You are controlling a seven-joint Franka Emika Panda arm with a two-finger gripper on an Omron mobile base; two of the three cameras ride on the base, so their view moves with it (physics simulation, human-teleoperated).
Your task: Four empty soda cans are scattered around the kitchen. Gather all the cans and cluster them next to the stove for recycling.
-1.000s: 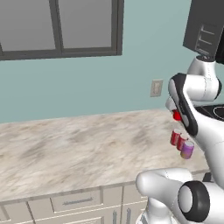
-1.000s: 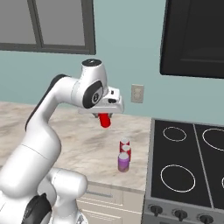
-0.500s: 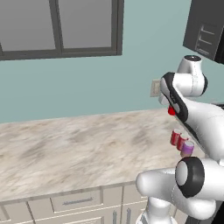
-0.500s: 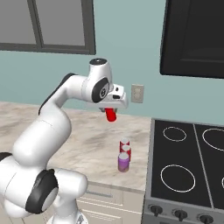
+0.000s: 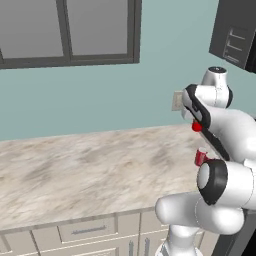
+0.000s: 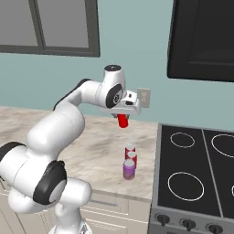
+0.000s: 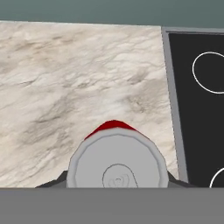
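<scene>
Carrying a red can [image 6: 122,120], end effector [image 6: 123,115] clamped on it, high above the counter [image 6: 96,151]. We should lower it upright beside the three cans [image 6: 130,161] standing near the counter's stove-side edge, clear of the stove [image 6: 196,183], without knocking them.

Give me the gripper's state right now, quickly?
Gripper: closed on a red soda can, held in the air above the counter.

two rear flanking views, downward hand view
</scene>
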